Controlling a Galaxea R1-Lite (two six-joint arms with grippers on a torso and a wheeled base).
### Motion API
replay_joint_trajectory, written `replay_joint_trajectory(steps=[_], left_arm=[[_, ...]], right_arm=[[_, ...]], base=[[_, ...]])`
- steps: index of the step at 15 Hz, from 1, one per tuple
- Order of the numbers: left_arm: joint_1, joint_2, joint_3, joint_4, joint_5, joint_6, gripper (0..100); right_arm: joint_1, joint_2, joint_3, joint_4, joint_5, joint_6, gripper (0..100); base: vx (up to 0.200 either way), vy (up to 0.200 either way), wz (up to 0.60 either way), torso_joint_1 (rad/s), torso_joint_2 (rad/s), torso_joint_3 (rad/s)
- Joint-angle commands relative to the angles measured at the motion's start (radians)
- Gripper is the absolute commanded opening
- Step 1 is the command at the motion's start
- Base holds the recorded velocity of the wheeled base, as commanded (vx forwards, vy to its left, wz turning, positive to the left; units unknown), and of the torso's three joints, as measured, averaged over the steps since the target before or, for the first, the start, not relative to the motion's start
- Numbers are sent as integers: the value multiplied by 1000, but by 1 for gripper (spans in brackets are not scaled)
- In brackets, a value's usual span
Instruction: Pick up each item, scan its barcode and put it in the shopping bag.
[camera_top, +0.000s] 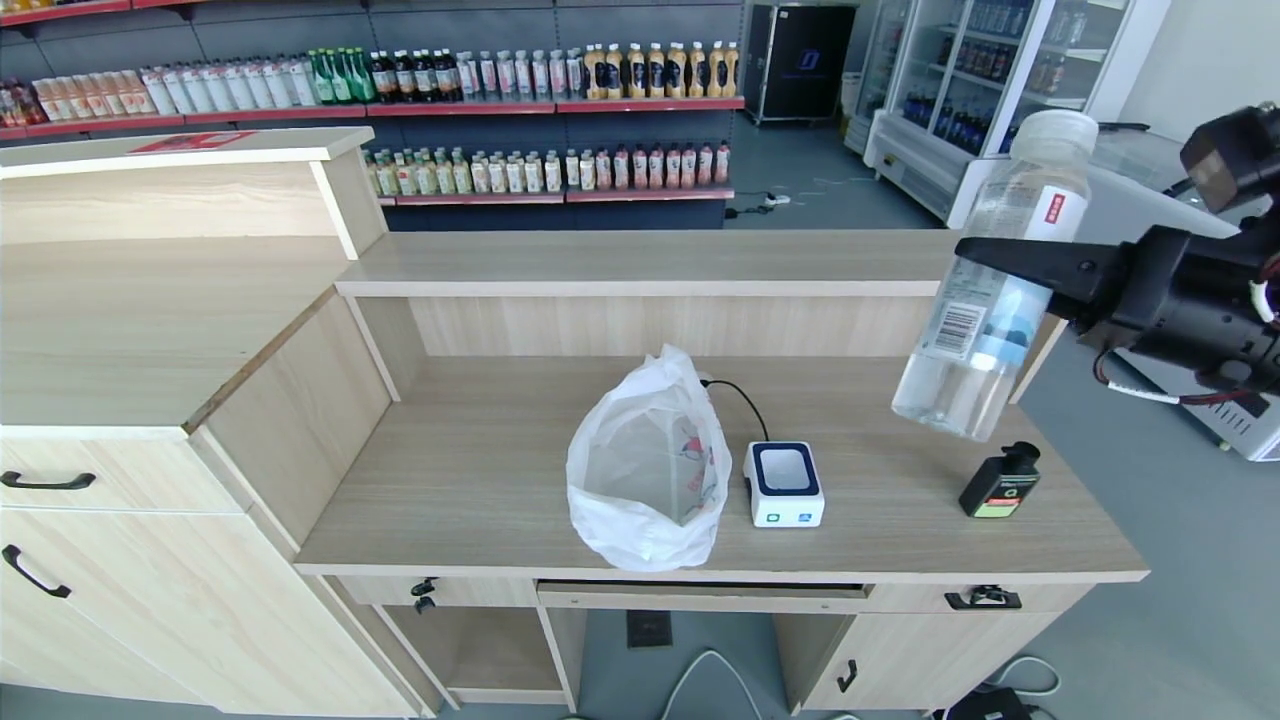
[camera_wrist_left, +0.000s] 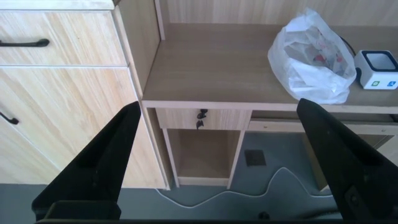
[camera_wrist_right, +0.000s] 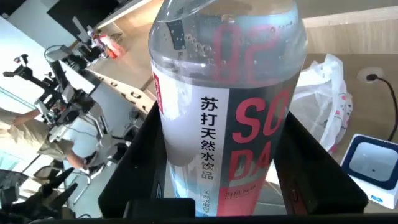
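The right hand (camera_top: 1003, 268) grips a clear, cylindrical plastic soda bottle (camera_top: 985, 320) between black fingers, tilted in the air above the pale woodgrain desk's (camera_top: 480, 470) right end. Below it stands a small black bottle (camera_top: 1000, 482). A boxy white scanner (camera_top: 785, 483) sits just beside the crinkled translucent shopping bag (camera_top: 645, 470). The left hand (camera_wrist_left: 217, 162) hangs spread wide, empty, before the desk.

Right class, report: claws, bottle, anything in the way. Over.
Right claw shut on clear bottle, high over counter's right end. Left claw open, low before counter. Small dark bottle on counter nearby; scanner beside bag.
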Motion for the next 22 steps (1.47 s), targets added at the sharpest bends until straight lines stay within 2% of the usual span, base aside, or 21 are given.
replay_joint_trajectory(steps=[1,3,7,11,22], left_arm=[[0,0,0,0,0,0,100],[0,0,0,0,0,0,100],[0,0,0,0,0,0,100],[0,0,0,0,0,0,100],[0,0,0,0,0,0,100]], right_arm=[[86,-177,27,63,20,12,0],[154,-231,66,89,20,12,0],[211,-304,158,102,22,11,0],[209,-364,271,102,20,11,0],[211,-378,285,100,49,15,0]], base=[[0,0,0,0,0,0],[0,0,0,0,0,0],[0,0,0,0,0,0],[0,0,0,0,0,0],[0,0,0,0,0,0]])
